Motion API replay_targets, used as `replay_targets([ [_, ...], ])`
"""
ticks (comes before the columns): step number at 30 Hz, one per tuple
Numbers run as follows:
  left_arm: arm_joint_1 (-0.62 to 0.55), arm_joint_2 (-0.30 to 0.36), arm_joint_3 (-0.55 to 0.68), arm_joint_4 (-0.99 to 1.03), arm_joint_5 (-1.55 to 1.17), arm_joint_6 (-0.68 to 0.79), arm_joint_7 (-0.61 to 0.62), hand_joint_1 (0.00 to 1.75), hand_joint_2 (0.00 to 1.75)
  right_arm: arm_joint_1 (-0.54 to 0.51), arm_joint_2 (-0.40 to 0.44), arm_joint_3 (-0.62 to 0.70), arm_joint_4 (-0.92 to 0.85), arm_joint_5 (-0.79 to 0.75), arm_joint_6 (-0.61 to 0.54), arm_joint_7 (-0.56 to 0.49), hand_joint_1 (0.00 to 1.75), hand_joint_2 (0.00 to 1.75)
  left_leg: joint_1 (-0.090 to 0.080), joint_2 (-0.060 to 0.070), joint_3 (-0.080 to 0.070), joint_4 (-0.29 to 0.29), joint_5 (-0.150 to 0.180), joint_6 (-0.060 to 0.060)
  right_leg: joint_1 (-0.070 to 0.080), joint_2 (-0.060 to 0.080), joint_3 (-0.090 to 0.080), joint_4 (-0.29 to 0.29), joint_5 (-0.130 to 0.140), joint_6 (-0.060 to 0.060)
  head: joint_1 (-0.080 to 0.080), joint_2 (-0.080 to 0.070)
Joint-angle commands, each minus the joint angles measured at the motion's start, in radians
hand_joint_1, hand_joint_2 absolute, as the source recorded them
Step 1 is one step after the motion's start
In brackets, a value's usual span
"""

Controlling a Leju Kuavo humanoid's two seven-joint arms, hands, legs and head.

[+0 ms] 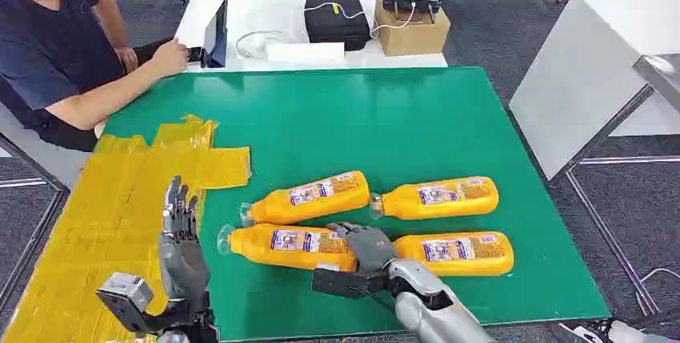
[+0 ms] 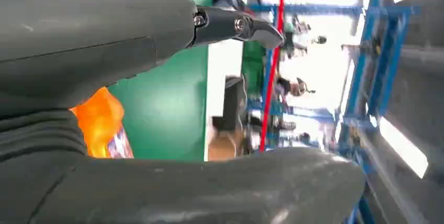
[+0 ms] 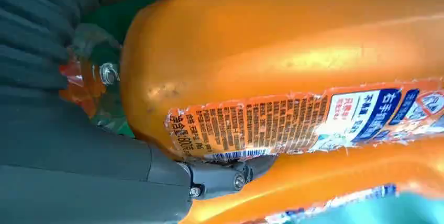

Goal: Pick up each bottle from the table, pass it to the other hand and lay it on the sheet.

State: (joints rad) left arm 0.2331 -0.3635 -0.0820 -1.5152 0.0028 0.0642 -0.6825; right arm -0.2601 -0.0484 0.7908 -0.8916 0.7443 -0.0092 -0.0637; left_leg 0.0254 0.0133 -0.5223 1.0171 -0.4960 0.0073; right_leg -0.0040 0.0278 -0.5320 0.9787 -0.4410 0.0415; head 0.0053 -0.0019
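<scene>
Four bottles point(image 1: 298, 246), one label point(image 3: 293, 122) close-up

Silver forearms; dark grey left hand point(image 1: 180, 231) and right hand point(image 1: 366, 245) (ribbed wrist covers, small silver screws).

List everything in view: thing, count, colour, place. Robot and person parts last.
bottles: four, orange, lying in two rows on the near half of the table
sheet: one, yellow, left side of the table
table: one, green
black case: one, on the white table behind
cardboard box: one, brown, beside the case
person: one, dark shirt, far left
left hand: fingers apart, above the sheet's edge
right hand: on the near-left bottle
</scene>
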Motion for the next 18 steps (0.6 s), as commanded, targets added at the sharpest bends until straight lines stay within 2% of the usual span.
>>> replay_targets([
  [1,0.023,0.014,0.059,-0.008,0.052,0.048,0.013,0.0,1.75,0.171,-0.003,-0.039,-0.084,-0.011,-0.04,-0.003,1.75,1.75,-0.001,-0.004,-0.014,0.0,0.005,0.001,0.0,-0.005,-0.013,0.001,0.003,-0.001,0.0,0.0],
  [2,0.023,0.014,0.059,-0.008,0.052,0.048,0.013,0.0,1.75,0.171,-0.003,-0.039,-0.084,-0.011,-0.04,-0.003,1.75,1.75,0.0,-0.003,-0.011,-0.001,0.004,0.0,0.0,-0.004,-0.006,0.0,0.002,-0.001,-0.001,0.0],
  [3,0.036,0.014,0.064,-0.028,0.084,0.11,-0.001,0.0,1.75,0.196,0.027,-0.066,-0.126,-0.019,-0.121,-0.057,1.75,1.75,0.0,-0.003,-0.007,0.0,0.002,0.001,0.0,-0.003,0.004,0.0,0.001,0.0,0.0,0.0],
  [6,0.076,0.014,0.083,-0.099,0.152,0.191,-0.011,0.0,1.75,0.243,0.08,-0.087,-0.27,0.009,-0.206,-0.054,1.75,1.75,0.0,-0.003,-0.011,-0.001,0.004,0.001,0.0,-0.005,-0.001,0.001,0.001,-0.001,0.0,0.0],
  [8,0.095,0.014,0.096,-0.128,0.181,0.181,-0.015,0.0,1.75,0.273,0.091,-0.102,-0.364,-0.027,-0.218,-0.073,1.75,1.75,0.0,-0.003,-0.012,0.0,0.002,0.001,0.0,-0.004,0.0,0.002,0.0,-0.001,0.0,0.0],
  [9,0.102,0.014,0.098,-0.14,0.206,0.177,-0.016,0.0,1.75,0.291,0.102,-0.119,-0.405,-0.053,-0.246,-0.11,1.75,1.75,0.0,-0.003,-0.016,0.001,0.003,0.001,0.0,-0.004,-0.006,0.003,0.0,-0.001,0.0,0.0],
  [10,0.109,0.014,0.098,-0.143,0.225,0.148,-0.004,0.0,1.75,0.311,0.113,-0.136,-0.454,-0.093,-0.265,-0.159,1.75,1.75,0.0,-0.003,-0.018,0.001,0.002,0.001,0.0,-0.004,-0.007,0.003,0.0,-0.001,0.0,0.0],
  [13,0.12,0.014,0.096,-0.124,0.286,0.035,0.048,0.0,1.75,0.35,0.121,-0.157,-0.563,-0.123,-0.285,-0.199,1.75,1.75,0.0,-0.004,-0.026,0.001,0.004,0.001,0.0,-0.005,-0.015,0.004,0.0,0.0,0.0,0.0],
  [16,0.128,0.014,0.087,-0.108,0.31,-0.039,0.068,0.0,1.75,0.365,0.122,-0.165,-0.586,-0.139,-0.289,-0.223,1.75,1.75,0.0,-0.01,-0.031,0.001,0.006,0.001,-0.001,-0.012,-0.017,0.003,0.0,0.0,0.0,0.0],
  [18,0.142,0.014,0.081,-0.097,0.317,-0.174,0.111,0.0,1.75,0.369,0.122,-0.166,-0.579,-0.143,-0.292,-0.245,1.75,1.75,0.0,-0.012,-0.031,0.0,0.006,0.001,-0.001,-0.013,-0.017,0.003,0.0,0.0,0.0,0.0],
])
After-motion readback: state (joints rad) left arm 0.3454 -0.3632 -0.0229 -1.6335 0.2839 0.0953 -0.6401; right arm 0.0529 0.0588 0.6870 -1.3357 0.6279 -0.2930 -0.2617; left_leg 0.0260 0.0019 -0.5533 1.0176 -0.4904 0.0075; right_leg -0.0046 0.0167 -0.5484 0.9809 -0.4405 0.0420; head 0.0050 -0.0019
